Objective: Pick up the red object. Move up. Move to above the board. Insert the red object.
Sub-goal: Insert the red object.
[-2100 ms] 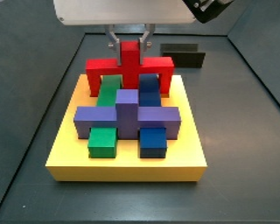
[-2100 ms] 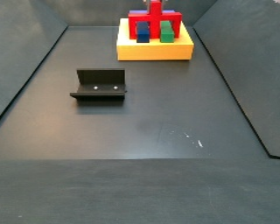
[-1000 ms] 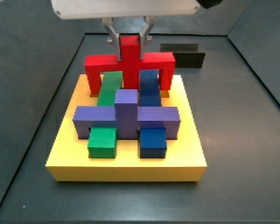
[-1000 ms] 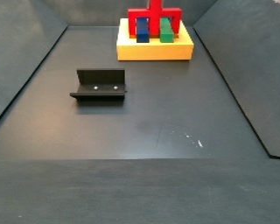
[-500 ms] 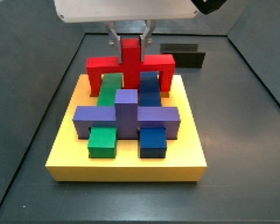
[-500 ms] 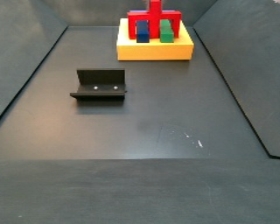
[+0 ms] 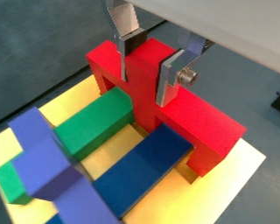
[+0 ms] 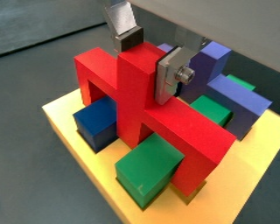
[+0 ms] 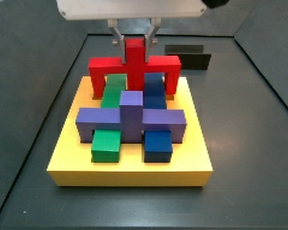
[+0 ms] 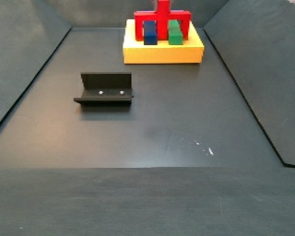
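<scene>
Board: the yellow board (image 9: 132, 168) sits at the far end of the floor, carrying green, blue and purple blocks.
Red object: the red object (image 9: 134, 67) stands at the board's back edge, legs straddling the green block (image 7: 94, 128) and blue block (image 7: 157, 166).
Claw: the claw (image 7: 152, 59) is clenched on the red object's upright post.
Change: the piece sits slightly higher than two seconds ago.

Light is even and fairly bright, colours saturated, with soft shadows under the red object (image 9: 134, 68) on the board (image 9: 132, 167). The gripper (image 7: 156, 63) stays sharp in both wrist views. The dark floor shows faint sheen at lower centre in a side view.
</scene>
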{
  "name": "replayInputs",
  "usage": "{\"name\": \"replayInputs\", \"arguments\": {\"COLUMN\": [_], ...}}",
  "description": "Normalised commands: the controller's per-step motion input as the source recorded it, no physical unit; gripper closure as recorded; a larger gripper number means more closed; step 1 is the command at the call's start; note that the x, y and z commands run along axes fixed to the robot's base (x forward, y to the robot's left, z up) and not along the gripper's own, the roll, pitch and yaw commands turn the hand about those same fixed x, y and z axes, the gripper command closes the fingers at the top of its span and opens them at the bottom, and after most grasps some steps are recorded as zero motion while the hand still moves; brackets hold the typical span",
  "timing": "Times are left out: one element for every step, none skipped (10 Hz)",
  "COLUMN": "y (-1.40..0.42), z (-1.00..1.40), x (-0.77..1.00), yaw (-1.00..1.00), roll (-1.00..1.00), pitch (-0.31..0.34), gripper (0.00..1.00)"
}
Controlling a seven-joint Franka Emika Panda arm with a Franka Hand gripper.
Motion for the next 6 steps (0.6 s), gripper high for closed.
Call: {"name": "replayInputs", "arguments": {"y": [0.01,0.0,0.0,0.0,0.01,0.03], "z": [0.0,0.0,-0.1,-0.02,-0.03,-0.09], "x": [0.0,0.0,0.02,0.0,0.0,-0.13], "yaw": [-0.08,-0.11,-0.03,0.0,0.0,-0.03], "roll": [-0.47,-0.34,-0.12,-0.02,0.0,0.03], "pitch": [-0.103,-0.067,0.0,0.0,0.007,0.02], "gripper": [1.0,1.0,1.0,1.0,1.0,1.0]}}
